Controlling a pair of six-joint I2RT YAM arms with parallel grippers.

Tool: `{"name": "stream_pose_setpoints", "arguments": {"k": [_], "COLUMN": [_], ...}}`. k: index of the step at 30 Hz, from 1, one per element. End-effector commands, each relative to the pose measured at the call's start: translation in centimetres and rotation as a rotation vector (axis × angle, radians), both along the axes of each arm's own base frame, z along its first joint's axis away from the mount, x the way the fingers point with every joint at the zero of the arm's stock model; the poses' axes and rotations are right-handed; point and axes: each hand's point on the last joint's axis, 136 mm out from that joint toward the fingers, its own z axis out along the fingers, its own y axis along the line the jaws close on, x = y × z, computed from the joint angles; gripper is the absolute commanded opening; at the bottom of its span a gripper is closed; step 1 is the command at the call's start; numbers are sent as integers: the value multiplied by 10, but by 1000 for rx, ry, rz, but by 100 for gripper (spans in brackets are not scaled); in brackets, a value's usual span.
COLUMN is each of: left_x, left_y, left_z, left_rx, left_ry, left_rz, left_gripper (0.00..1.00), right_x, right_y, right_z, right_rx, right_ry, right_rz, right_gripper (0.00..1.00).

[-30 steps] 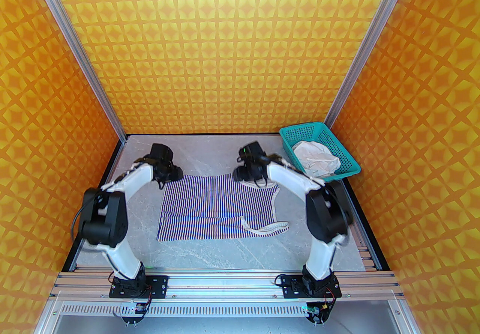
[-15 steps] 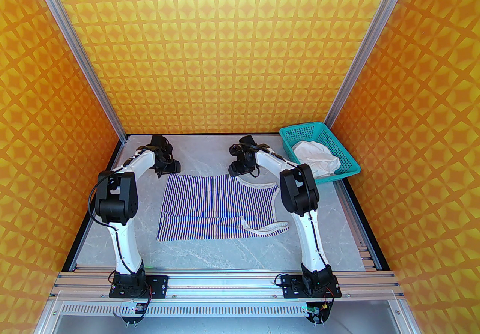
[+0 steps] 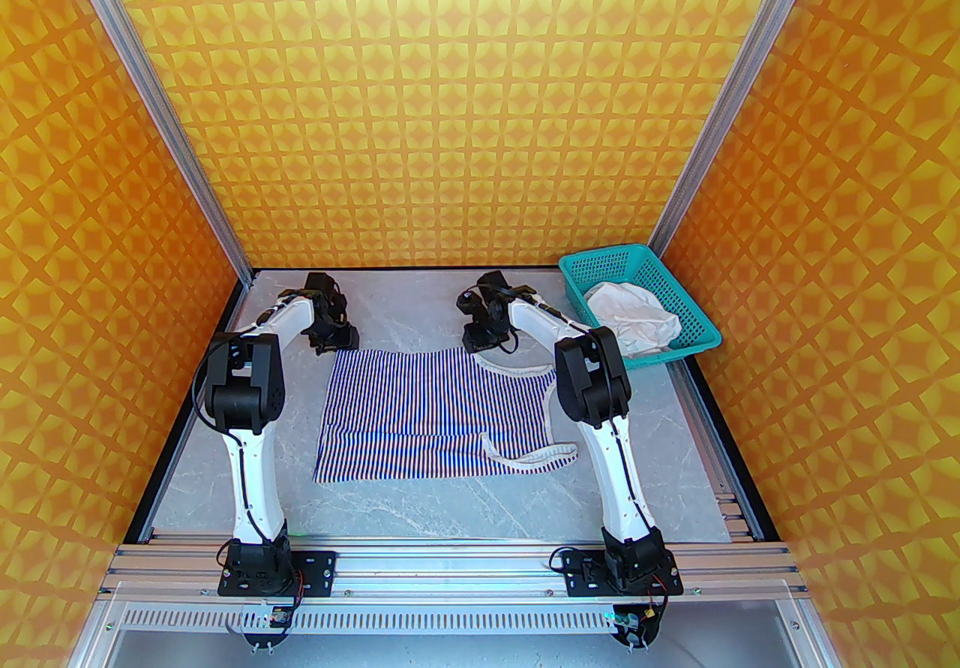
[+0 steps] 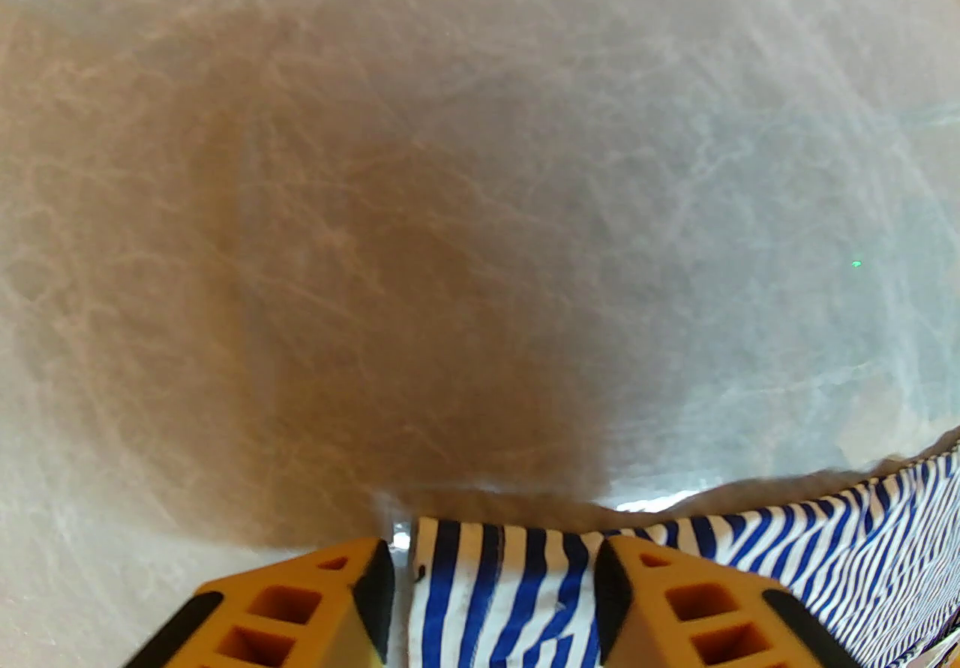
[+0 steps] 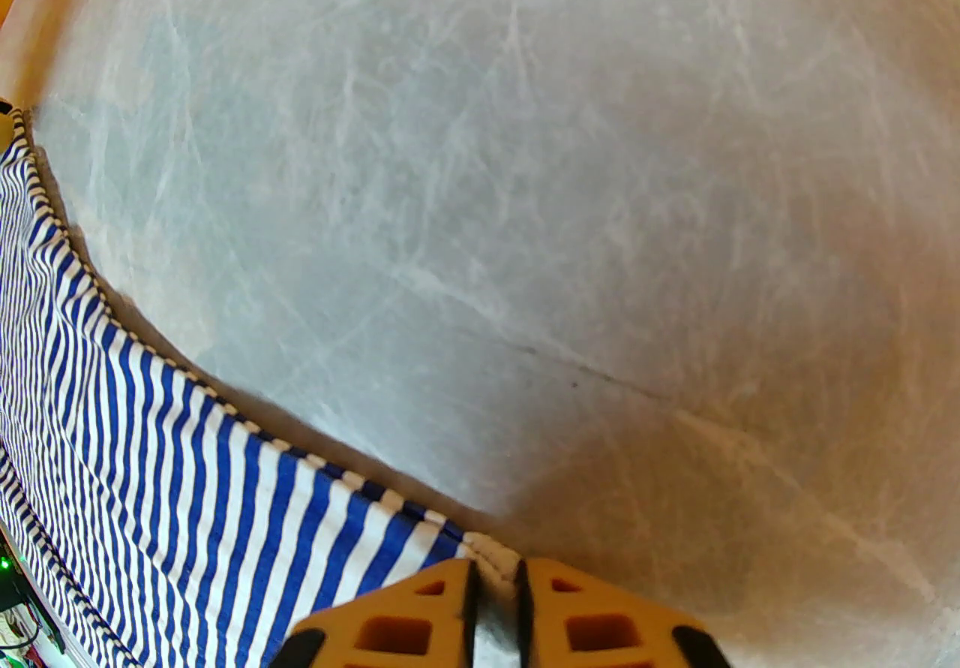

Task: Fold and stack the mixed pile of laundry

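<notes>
Veined grey table [image 3: 420,507], flat striped garment [image 3: 435,410] — right tool [image 5: 495,575] pinching its trim

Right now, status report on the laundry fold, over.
Left gripper jaws open, straddling a far corner of striped garment. Right gripper jaws shut on the other far corner. White cloth in teal basket, aside.
</notes>
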Motion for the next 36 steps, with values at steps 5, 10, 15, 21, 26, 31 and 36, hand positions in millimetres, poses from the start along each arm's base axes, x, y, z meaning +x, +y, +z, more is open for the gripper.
{"name": "stream_pose_setpoints", "arguments": {"k": [5, 10, 15, 21, 26, 31, 36], "left_x": [0, -1, -3, -15, -24, -35, -46], "left_y": [6, 5, 5, 7, 7, 7, 7], "left_z": [5, 26, 43, 48, 50, 52, 58], "left_rx": [21, 18, 8, 0, -9, -19, -30], "left_ry": [2, -76, -171, -212, -231, -245, -263], "left_rz": [-18, -29, -21, 6, 15, 31, 47], "left_gripper": [18, 0, 0, 0, 0, 0, 0], "right_x": [-3, -2, -5, -13, -19, -26, -38], "right_y": [6, 3, 2, -2, -6, -7, -9], "right_z": [4, 16, 27, 38, 44, 51, 54], "right_rx": [28, 34, 54, 65, 72, 92, 106], "right_ry": [22, -11, -39, -70, -87, -106, -108], "right_rz": [-3, -37, -64, -78, -84, -88, -86], "right_gripper": [0, 0, 0, 0, 0, 0, 0]}}
